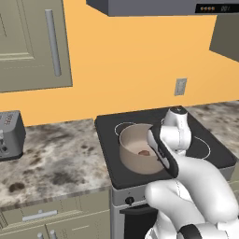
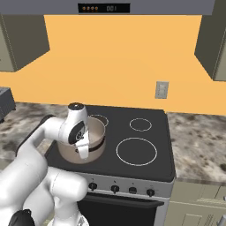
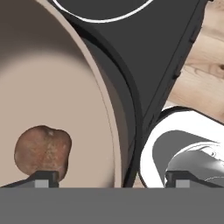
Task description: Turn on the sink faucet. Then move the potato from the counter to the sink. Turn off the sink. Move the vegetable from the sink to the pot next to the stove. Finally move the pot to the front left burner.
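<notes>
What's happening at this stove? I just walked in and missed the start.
A white robot arm has its pincer at the near rim of a tan pot standing on the front left burner of the black stove. Its tips sit wide apart either side of the rim, gripping nothing. A brown potato lies inside the pot.

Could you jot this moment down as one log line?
pot: on stove, front left burner | potato: inside pot | gripper: open, straddling pot rim
</notes>
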Robot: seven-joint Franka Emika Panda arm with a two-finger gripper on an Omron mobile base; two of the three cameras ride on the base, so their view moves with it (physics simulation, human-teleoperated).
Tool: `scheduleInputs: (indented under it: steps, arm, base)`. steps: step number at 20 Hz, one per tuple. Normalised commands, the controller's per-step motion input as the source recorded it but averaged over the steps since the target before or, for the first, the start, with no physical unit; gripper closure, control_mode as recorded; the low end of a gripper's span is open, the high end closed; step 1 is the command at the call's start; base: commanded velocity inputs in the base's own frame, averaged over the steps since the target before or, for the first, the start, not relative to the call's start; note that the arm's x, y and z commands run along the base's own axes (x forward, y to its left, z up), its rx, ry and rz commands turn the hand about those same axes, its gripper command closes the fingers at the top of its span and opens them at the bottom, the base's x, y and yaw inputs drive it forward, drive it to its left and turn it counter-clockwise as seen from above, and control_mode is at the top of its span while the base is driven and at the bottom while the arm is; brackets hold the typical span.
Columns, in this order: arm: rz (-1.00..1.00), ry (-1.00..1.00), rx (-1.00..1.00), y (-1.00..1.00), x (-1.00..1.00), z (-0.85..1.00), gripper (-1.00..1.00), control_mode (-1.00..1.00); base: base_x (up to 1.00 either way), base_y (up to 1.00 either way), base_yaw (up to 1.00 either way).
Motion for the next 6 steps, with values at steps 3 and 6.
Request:
scheduleInputs:
  steps: [3,6]
  arm:
    - [0.00,-0.05,0.00,-0.03,-0.19,0.37,-1.00,-1.00]
    - [0.00,-0.05,0.00,-0.06,-0.30,0.53,-1.00,-1.00]
  base:
    - [0.00,0.00,0.00]
    - [0.00,0.00,0.00]
